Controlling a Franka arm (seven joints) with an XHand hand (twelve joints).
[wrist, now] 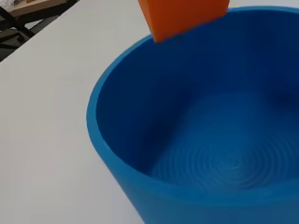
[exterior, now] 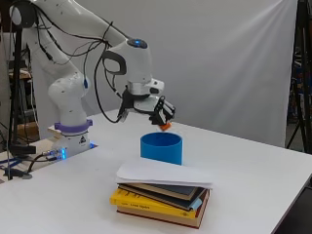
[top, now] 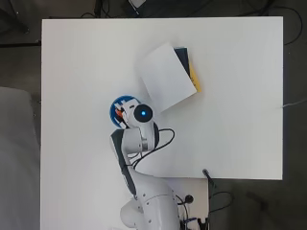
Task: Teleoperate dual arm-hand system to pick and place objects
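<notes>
Side view: the spine of the yellow book (exterior: 146,204) low in the stack of books (exterior: 163,202) carries small dark lettering, too small to make out. A white sheet of paper (exterior: 161,174) lies on top of the stack. The black and white hand (exterior: 155,109) hangs above the round blue plastic cup (exterior: 161,148), fingers (exterior: 163,114) curled down and pinching a small orange block (exterior: 166,126) at their tips. The block sits just above the cup's far rim, not touching it. Wrist view: the orange block (wrist: 182,16) hangs over the rim, the cup (wrist: 140,140) open below it, inner floor ringed and bare. Overhead view: the cup (top: 116,111) stands left of the book stack (top: 192,72), close to it, on the white table (top: 240,120), mostly hidden under the arm.
</notes>
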